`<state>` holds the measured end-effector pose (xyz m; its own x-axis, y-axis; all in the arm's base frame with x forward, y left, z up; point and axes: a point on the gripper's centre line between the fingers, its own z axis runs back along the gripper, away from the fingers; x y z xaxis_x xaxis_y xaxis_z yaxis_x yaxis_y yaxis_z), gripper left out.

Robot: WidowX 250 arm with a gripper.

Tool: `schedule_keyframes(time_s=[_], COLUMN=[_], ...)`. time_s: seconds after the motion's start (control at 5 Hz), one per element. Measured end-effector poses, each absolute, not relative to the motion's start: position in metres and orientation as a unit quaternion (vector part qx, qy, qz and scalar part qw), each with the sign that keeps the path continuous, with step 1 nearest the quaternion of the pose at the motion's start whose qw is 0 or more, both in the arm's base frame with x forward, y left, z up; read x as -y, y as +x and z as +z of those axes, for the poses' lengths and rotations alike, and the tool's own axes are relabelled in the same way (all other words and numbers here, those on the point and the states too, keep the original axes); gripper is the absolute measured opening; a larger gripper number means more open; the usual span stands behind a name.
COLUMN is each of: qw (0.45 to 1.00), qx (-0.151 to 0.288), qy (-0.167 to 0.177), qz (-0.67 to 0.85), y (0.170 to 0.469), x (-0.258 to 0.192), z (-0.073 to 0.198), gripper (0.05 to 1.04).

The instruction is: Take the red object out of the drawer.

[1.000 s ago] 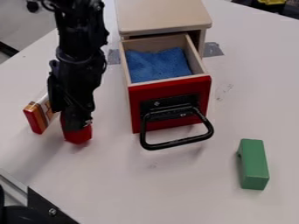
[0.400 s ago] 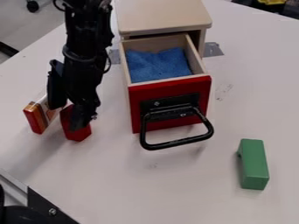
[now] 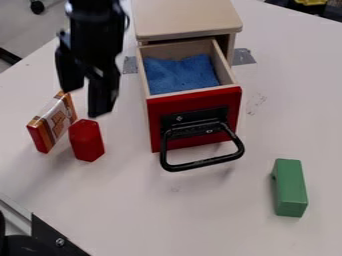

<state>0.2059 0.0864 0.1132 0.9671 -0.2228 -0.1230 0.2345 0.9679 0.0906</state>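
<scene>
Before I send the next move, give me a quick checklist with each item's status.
1. Red object out of the drawer, on the table: ok.
2. Tool open and off the red object: ok.
3. Plenty of room between red object and wrapped bar: not ok, they sit close together.
4. Green block well away from the tool: ok.
5. Nothing hidden under the blue cloth in the drawer: cannot tell.
</scene>
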Motion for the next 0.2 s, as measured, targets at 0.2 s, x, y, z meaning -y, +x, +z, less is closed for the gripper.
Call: schedule_keyframes(time_s=[0.2], qw=[0.994], qx=[-0.042], qy=[0.058], qz=[-0.087], y=[0.2143], x=[-0.0852], z=[0.1265], gripper=[1.001])
